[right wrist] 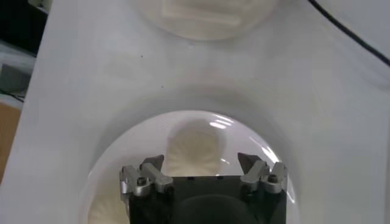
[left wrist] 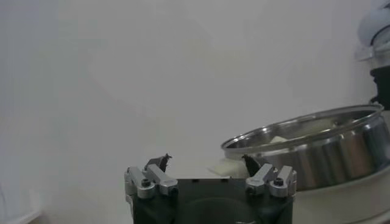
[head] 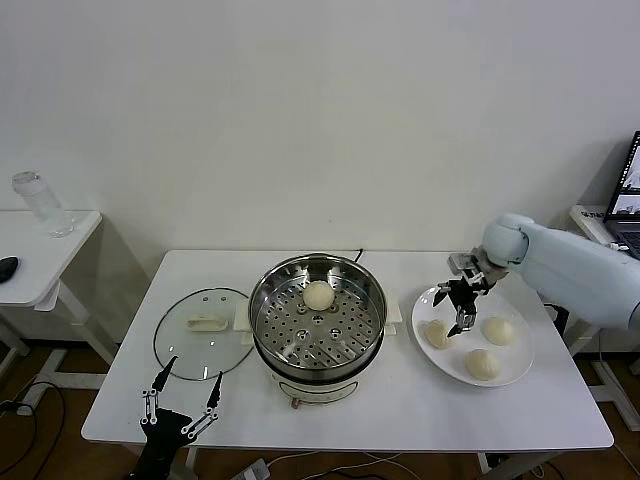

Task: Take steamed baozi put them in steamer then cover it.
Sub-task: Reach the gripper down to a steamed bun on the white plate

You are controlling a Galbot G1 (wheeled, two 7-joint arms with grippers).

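- Buns sit right under the right gripper [head: 461, 304], which hangs over the far-left part of the white plate [head: 520, 372] with its fingers spread and nothing between them.
- One bun [head: 436, 333] lies just below and slightly left of that gripper's fingertips; the wrist view shows a bun [right wrist: 194, 152] on the plate between and beyond the two spread fingers [right wrist: 152, 170], not touched by them.
- Two more buns lie on the same plate on the gripper's outer side: one [head: 498, 330] just to its right, one [head: 483, 364] nearer the table's front edge.
- To the gripper's left stands the steamer [head: 318, 322], uncovered, with its perforated tray showing; a fourth bun [head: 318, 295] rests on the far part of that tray.
- Beyond the steamer, still farther left of the right gripper, the glass lid [head: 203, 333] lies flat on the white table [head: 400, 420], its cream handle facing up, its rim close beside the steamer's base.
- The left gripper [head: 183, 400] is at the table's front edge, just in front of the lid, fingers spread and empty; in its wrist view the steamer [left wrist: 317, 149] stands ahead of it.
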